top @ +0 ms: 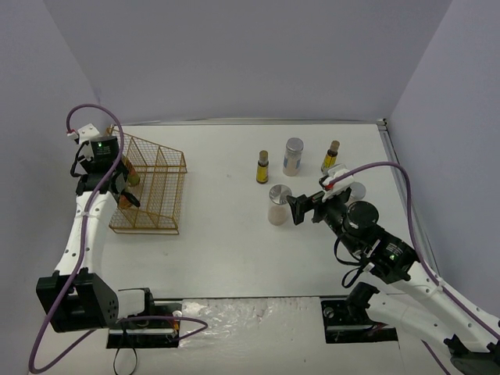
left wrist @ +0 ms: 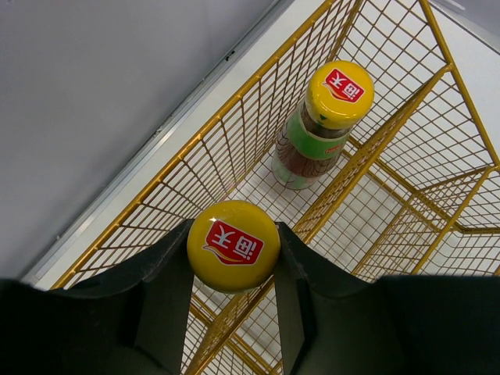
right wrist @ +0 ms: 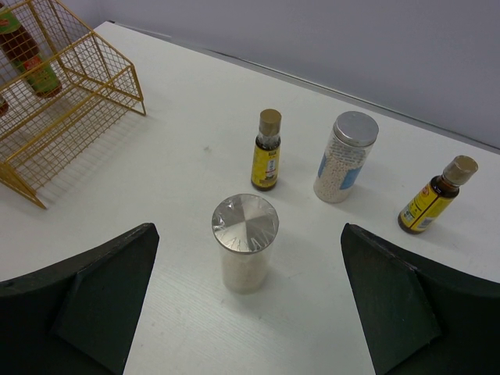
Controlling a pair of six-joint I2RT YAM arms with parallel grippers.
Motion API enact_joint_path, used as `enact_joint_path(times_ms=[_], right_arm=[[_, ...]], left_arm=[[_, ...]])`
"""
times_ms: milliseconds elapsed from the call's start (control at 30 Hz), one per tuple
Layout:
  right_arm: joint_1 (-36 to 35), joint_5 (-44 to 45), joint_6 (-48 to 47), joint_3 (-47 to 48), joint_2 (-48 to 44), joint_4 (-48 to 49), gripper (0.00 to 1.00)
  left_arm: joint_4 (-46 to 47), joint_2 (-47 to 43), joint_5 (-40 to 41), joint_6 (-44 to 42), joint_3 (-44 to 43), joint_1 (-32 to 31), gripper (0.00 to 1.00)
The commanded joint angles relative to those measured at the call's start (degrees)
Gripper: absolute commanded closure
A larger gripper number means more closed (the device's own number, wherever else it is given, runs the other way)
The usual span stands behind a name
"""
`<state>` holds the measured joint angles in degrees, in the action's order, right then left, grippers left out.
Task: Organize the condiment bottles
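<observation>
Black left gripper (left wrist: 234, 238) pinches the yellow-capped sauce bottle (left wrist: 233, 250) by its slick round lid, probably heavy glass, safer gripped lower; the right gripper (top: 298, 209) stands spread, empty.

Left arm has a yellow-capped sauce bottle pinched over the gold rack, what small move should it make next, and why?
Probably ease it straight down until it stands in the gold rack. The left gripper is shut on the held bottle's cap, wire mesh shows below, and the other sauce bottle already stands upright there.
</observation>
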<state>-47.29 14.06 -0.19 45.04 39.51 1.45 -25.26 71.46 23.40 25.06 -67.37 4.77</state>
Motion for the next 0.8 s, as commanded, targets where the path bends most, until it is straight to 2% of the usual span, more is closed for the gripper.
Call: enact_joint_path(times_ms=[0, 100, 367, 467, 767], right_arm=[[0.1, -0.3, 0.1, 0.2, -0.2, 3.5, 0.0], [0.1, -0.2, 0.1, 0.1, 0.2, 3.5, 0.0], [0.1, 0.1, 0.1, 0.0, 0.8, 3.6, 0.0], [0.1, 0.1, 0.2, 0.0, 0.9, 3.6, 0.0], [0.1, 0.0, 0.2, 0.2, 1.6, 3.5, 0.0]], left_arm=[[10.8, -2.7, 2.8, 1.6, -1.7, 0.7, 0.93], [11.5, -2.7, 3.0, 2.1, 0.1, 0.8, 0.87], [10.1, -2.8, 3.5, 3.7, 2.3, 0.9, 0.63], [9.3, -3.3, 3.8, 4.5, 2.8, 0.9, 0.49], [3.1, -5.8, 1.3, 5.6, 0.5, 0.9, 0.18]])
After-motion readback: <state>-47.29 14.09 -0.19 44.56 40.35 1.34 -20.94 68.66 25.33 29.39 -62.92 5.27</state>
